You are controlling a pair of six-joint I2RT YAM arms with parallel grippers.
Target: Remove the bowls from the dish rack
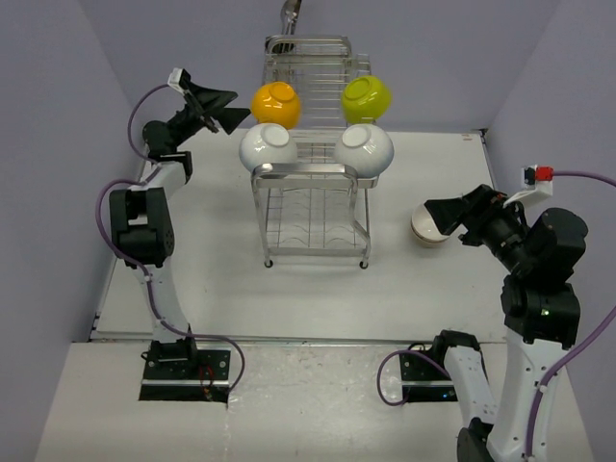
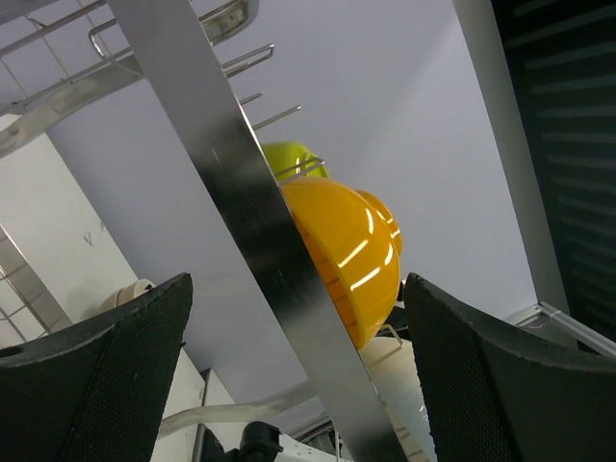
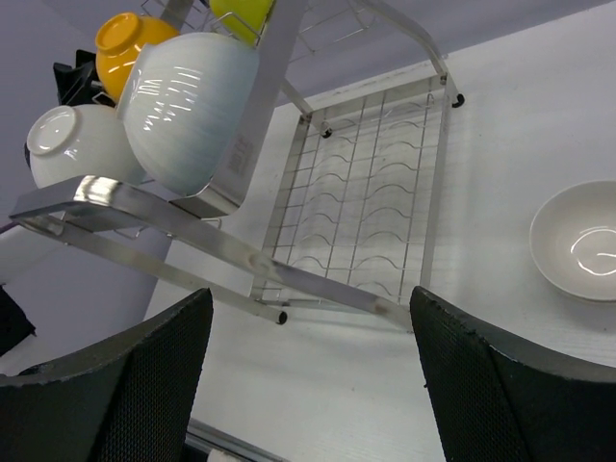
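Observation:
The chrome dish rack (image 1: 313,192) stands mid-table. Its top tier holds an orange-yellow bowl (image 1: 276,103), a lime green bowl (image 1: 367,97) and two white bowls (image 1: 269,147) (image 1: 366,148). My left gripper (image 1: 241,106) is open just left of the orange-yellow bowl, not touching it. In the left wrist view a rack bar (image 2: 241,192) crosses between the open fingers (image 2: 106,375), with the orange-yellow bowl (image 2: 351,255) behind it. My right gripper (image 1: 433,217) hangs open over another white bowl (image 1: 428,231) on the table, right of the rack. That bowl (image 3: 582,241) lies upright, outside the fingers.
The rack's lower tier (image 3: 375,202) is bare wire. Lilac walls close in the table at left, back and right. Metal utensils stand at the back of the rack. The table's right edge (image 1: 486,159) runs close to the right arm.

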